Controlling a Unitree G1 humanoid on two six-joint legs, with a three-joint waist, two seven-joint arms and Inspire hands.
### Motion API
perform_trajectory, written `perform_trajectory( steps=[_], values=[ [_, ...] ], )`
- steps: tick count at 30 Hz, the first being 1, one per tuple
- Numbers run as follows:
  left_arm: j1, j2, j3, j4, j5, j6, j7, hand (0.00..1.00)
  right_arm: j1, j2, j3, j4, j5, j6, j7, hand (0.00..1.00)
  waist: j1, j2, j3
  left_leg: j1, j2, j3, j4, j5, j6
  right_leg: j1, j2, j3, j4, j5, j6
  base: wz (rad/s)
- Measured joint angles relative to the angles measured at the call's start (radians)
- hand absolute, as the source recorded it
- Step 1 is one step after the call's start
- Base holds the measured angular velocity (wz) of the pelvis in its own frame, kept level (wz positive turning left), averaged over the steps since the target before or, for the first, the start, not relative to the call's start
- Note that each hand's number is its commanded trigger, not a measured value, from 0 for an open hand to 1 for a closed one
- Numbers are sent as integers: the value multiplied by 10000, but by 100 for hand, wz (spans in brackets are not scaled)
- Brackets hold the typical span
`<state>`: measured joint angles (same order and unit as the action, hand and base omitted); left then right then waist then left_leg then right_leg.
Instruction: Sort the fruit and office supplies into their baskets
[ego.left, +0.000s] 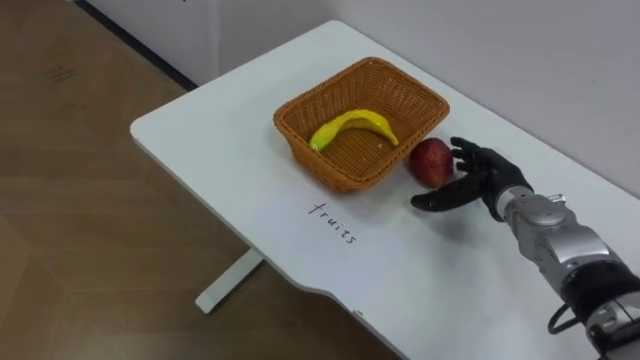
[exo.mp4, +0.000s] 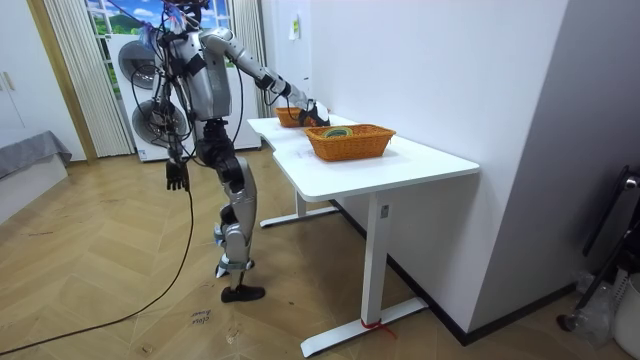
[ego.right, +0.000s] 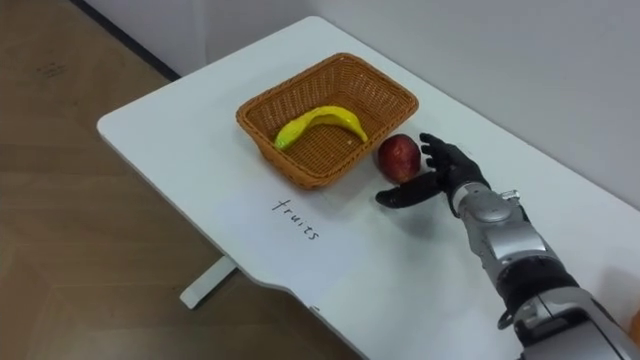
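Note:
A woven fruit basket (ego.left: 300, 108) stands on the white table (ego.left: 200, 140) with a yellow banana (ego.left: 352, 126) lying inside it. A red apple (ego.left: 430, 160) rests on the table just right of the basket. My right hand (ego.left: 482, 180) is open beside the apple on its right, the thumb reaching under its near side and the fingers spread behind it; no finger curls round the fruit. In the room view my left hand (exo.mp4: 177, 177) hangs relaxed at my side, away from the table.
A handwritten label (ego.left: 332, 222) marks the table in front of the fruit basket. A second woven basket (exo.mp4: 350, 141) with coloured items stands nearer the table's other end. A white wall runs behind the table. I stand at the table's long edge.

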<state>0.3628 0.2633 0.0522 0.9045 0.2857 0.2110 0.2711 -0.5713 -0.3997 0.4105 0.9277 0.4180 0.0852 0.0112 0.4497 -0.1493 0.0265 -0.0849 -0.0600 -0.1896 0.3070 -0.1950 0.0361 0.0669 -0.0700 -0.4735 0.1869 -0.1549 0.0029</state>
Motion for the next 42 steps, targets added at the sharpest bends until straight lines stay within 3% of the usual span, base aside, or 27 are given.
perform_trajectory(
  steps=[11, 19, 27, 32, 40, 42],
  values=[
    [5, 5, -74, -13, -3, 9, 0, 0, 0, 7, 9, 59, -3, -10, -210, 0, 102, -5, 0, -35, -41, -26, 22, 10, 13, -13, 0, -3, -14, -6, -1, 0],
    [-3, 8, -154, -7, -97, -19, 0, 0, -6, 24, 21, 245, -20, -76, -416, 0, 257, -148, 16, -93, -45, -26, 74, 39, 29, -6, -20, -136, -37, -106, -15, 3],
    [-11, 38, -153, 20, -145, -217, -1, 0, -359, 188, 400, 911, -418, -308, -477, 0, 336, -352, 114, -119, -33, -80, 86, 46, 10, 3, -66, -229, -139, -140, -36, 0],
    [-118, 216, -155, 20, -188, -226, -2, 0, -389, 186, 398, 1115, -724, -310, -563, 0, 527, -401, 104, -169, -40, -86, 102, 46, 11, -16, -60, -245, -171, -139, -37, 0],
    [-170, 348, -225, 8, -210, -224, 3, 0, -520, 219, 508, 1309, -740, -307, -626, 0, 547, -417, 108, -174, -46, -107, 107, 46, 11, -11, -55, -273, -172, -137, -37, 0],
    [-169, 371, -275, 8, -211, -207, 6, 0, -567, 230, 616, 1371, -754, -300, -645, 27, 548, -431, 108, -177, -45, -121, 122, 42, 5, -2, -54, -293, -174, -137, -37, 0]
  ],
)
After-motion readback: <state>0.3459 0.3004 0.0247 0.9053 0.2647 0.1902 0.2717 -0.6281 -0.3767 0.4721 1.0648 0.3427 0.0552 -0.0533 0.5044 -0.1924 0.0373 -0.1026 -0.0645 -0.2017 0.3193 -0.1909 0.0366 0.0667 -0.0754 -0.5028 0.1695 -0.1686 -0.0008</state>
